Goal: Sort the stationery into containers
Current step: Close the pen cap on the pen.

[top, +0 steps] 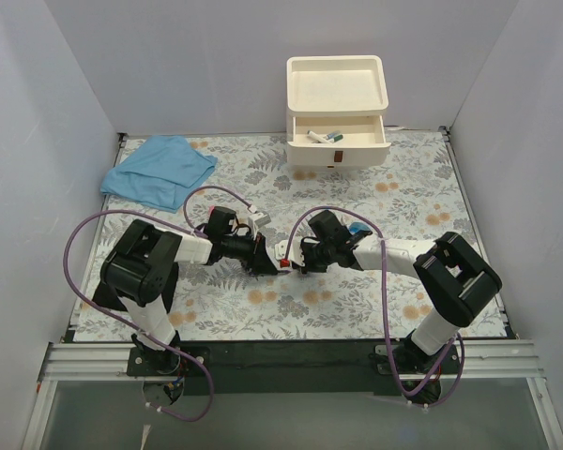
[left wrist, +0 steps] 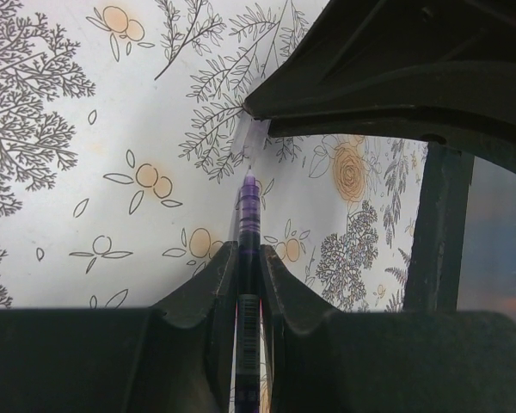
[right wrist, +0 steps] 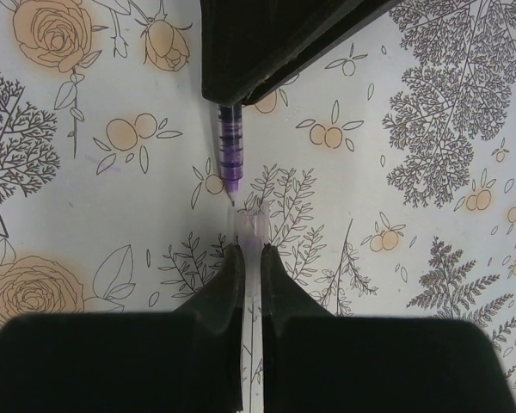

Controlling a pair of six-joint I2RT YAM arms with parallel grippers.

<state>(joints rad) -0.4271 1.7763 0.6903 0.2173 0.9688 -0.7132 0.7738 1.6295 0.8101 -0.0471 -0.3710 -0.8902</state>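
My left gripper (left wrist: 248,255) is shut on a dark purple pen (left wrist: 248,219) whose bare tip points away from it. Facing it, my right gripper (right wrist: 251,251) is shut on a clear pen cap (right wrist: 252,227) with its open end towards the pen (right wrist: 229,151). The tip sits just short of the cap's mouth, slightly to its left in the right wrist view. Both grippers meet low over the middle of the mat, left gripper (top: 263,255) and right gripper (top: 297,258). The containers (top: 338,155) stand at the far edge, the top drawer (top: 338,142) pulled open with pens (top: 325,136) inside.
A light-blue cloth (top: 159,171) lies at the far left. A small blue item (top: 359,228) shows behind my right arm and a small pink item (top: 254,221) lies by my left arm. White walls close in the floral mat (top: 394,202) on three sides.
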